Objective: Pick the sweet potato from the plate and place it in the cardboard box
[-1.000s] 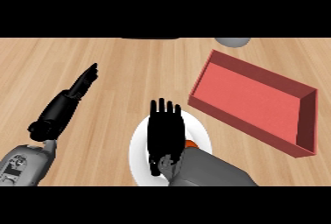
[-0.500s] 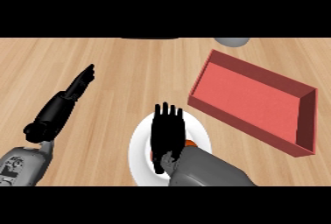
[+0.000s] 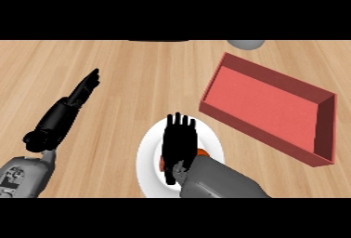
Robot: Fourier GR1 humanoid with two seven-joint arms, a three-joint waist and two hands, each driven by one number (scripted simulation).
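Plate (image 3: 149,153) on tabletop (image 3: 137,69), lower centre of frame. Sweet potato (image 3: 201,152) on plate, mostly hidden under right hand (image 3: 179,144), which lies over the plate's middle, fingers (image 3: 181,122) toward top of frame. Cardboard box (image 3: 274,104) right of plate, centre right to upper right, apart from it. Left hand (image 3: 65,111) at left, well apart from plate. Round object (image 3: 247,43) at top edge, behind box.

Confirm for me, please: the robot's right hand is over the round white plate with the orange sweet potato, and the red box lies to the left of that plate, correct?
Not quite. In the head view the red box lies to the right of the round white plate, not left. The right hand is indeed over the plate, mostly hiding the orange sweet potato.
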